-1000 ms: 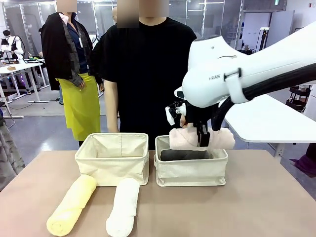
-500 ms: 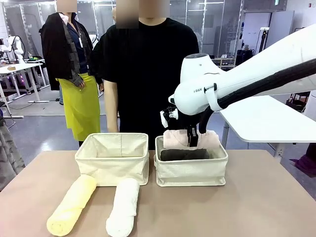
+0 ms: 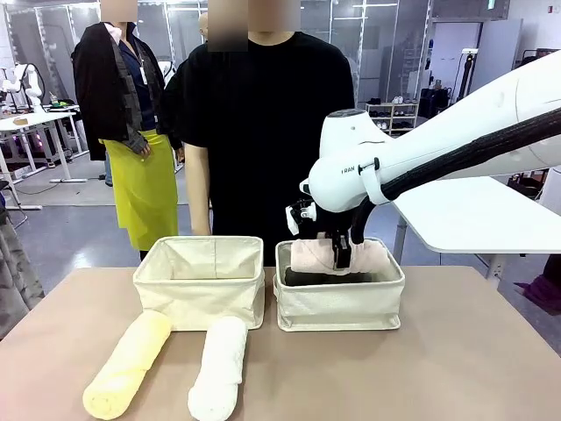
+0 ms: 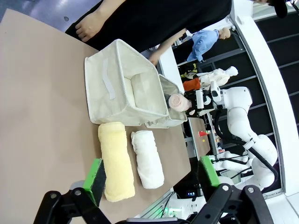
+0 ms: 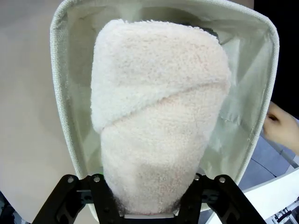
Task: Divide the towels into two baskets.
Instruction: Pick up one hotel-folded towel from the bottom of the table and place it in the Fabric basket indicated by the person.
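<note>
Showing four rolled terry towels and two cream canvas baskets on a matt brown table (image 3: 456, 368). Each towel is a thick, soft cylinder with a looped, fluffy pile. Each basket is a rectangular, soft-sided bin with a slightly sagging rim.

The first basket (image 3: 340, 307) serves as the landmark. The dark grey towel (image 3: 316, 277) lies lengthwise inside it. The pinkish-beige towel (image 3: 311, 254) lies on top of the grey one, rising above the rim. The right wrist view shows its outer flap wrapped diagonally across the roll.

The right gripper (image 3: 340, 254) hangs over the first basket with the pinkish-beige towel between its black fingers. Whether the jaws squeeze the roll or have let it go cannot be told. The left gripper (image 4: 152, 176) is well apart from the first basket; its green pads (image 4: 96, 179) are spread wide with nothing between them.

The second basket (image 3: 200, 303) stands just beside the first basket, on its left. The white towel (image 3: 219, 366) and the yellow towel (image 3: 130, 362) lie on the table to the near left of the first basket, side by side. A person (image 3: 263, 132) in black stands just behind the first basket.

Count: four towels, two in the first basket and two on the table; two baskets; two grippers.
</note>
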{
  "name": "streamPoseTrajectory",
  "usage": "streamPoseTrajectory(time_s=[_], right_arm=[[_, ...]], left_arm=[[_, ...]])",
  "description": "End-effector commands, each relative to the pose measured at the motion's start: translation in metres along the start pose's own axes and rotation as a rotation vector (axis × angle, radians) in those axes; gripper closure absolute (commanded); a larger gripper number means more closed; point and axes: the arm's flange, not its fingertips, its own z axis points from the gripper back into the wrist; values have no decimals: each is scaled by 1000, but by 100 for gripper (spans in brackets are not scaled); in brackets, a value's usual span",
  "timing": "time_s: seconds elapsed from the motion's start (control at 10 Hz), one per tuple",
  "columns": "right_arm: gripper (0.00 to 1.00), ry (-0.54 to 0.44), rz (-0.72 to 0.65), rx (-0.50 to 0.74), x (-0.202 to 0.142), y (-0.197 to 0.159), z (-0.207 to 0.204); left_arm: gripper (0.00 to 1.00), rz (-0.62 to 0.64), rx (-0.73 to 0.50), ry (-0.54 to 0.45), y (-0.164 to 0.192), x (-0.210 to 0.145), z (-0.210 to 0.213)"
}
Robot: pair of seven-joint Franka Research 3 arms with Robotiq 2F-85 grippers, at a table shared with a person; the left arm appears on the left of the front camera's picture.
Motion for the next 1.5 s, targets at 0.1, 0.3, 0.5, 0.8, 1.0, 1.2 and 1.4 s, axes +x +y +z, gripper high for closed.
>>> streamPoseTrajectory(time_s=[0.1, 0.3, 0.5, 0.8, 1.0, 1.2, 1.4], right_arm=[[0, -7, -6, -19, 3, 1, 6], [2, -21, -20, -32, 1, 7, 8], [2, -9, 3, -12, 4, -1, 7], [2, -9, 3, -12, 4, -1, 7], [2, -9, 3, -12, 4, -1, 7], [2, -9, 3, -12, 4, -1, 7], [2, -9, 3, -12, 4, -1, 7]], left_arm=[[0, -4, -23, -13, -1, 2, 3], [0, -4, -23, -13, -1, 2, 3], [0, -4, -23, -13, -1, 2, 3], [0, -4, -23, -13, -1, 2, 3], [0, -4, -23, -13, -1, 2, 3], [0, -4, -23, -13, -1, 2, 3], [0, -4, -23, -13, -1, 2, 3]])
